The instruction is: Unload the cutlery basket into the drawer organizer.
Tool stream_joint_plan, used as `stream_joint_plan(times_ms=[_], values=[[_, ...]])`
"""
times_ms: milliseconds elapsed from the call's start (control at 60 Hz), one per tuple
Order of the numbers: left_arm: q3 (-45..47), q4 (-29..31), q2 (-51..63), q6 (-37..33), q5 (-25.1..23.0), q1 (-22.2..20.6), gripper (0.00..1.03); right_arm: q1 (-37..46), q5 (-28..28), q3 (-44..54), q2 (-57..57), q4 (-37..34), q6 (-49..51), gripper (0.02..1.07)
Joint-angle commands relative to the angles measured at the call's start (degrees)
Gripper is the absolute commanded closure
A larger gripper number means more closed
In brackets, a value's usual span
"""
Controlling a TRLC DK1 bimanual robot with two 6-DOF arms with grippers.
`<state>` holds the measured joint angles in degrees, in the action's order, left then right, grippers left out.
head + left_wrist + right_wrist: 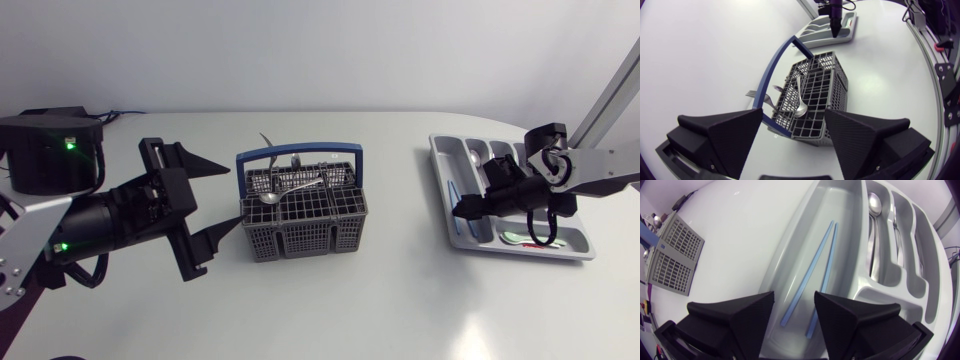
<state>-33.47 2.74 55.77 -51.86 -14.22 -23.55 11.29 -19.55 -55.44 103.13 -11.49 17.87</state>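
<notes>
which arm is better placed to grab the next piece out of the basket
Left. The left gripper is open right beside the cutlery basket, facing the spoon inside it. The right gripper is across the table, over the drawer organizer.

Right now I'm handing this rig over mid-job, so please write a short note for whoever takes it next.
Left gripper: open, empty, beside the basket.
Right gripper: open, empty, over the organizer, just above two blue chopsticks lying in its long compartment.
Done: the chopsticks and a spoon are in the organizer, plus other pieces I cannot make out.
Left: another spoon and at least one fork are in the basket.
</notes>
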Motion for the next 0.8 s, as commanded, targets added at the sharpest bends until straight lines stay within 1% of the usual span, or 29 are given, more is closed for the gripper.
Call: stream_joint_plan(times_ms=[0,67,167,317,383,467,567,617,683,717,783], values=[[-1.33,1.21,1.62,-7.82,0.16,-1.23,0.11,-1.71,-0.58,2.44,-3.11,0.41,1.73,0.34],[-2.03,2.27,2.06,-10.72,0.16,-1.41,0.11,-1.97,-0.58,3.23,-4.25,0.32,2.35,0.34],[-4.58,5.69,4.26,-16.61,-0.11,-1.32,0.11,-2.06,-0.66,4.11,-5.05,0.24,3.05,0.34],[-8.80,10.00,6.90,-23.82,-1.25,0.26,0.12,-2.76,-0.75,5.43,-5.92,0.24,3.67,0.34],[-10.65,11.23,8.13,-25.93,-1.78,0.70,0.12,-3.20,-0.75,5.87,-6.28,0.24,3.84,0.34],[-12.84,12.99,9.80,-28.65,-1.87,1.14,0.16,-3.64,-0.66,6.22,-7.24,0.24,4.02,0.34],[-15.13,14.13,12.35,-32.78,-2.22,2.28,0.16,-4.35,-0.49,7.10,-10.50,0.15,4.19,0.34],[-16.27,15.71,13.40,-34.54,-2.22,2.37,0.20,-4.52,-0.14,7.19,-11.55,-0.20,4.19,0.34],[-16.80,16.33,14.11,-36.74,-2.22,2.54,0.22,-4.70,0.13,7.45,-12.78,-0.38,4.19,0.34],[-16.98,16.77,14.63,-37.62,-2.31,2.63,0.27,-4.70,0.22,7.54,-13.13,-0.56,4.19,0.34],[-17.15,16.86,15.51,-39.20,-2.31,2.63,0.33,-4.79,0.39,7.45,-13.66,-0.73,4.19,0.34]])
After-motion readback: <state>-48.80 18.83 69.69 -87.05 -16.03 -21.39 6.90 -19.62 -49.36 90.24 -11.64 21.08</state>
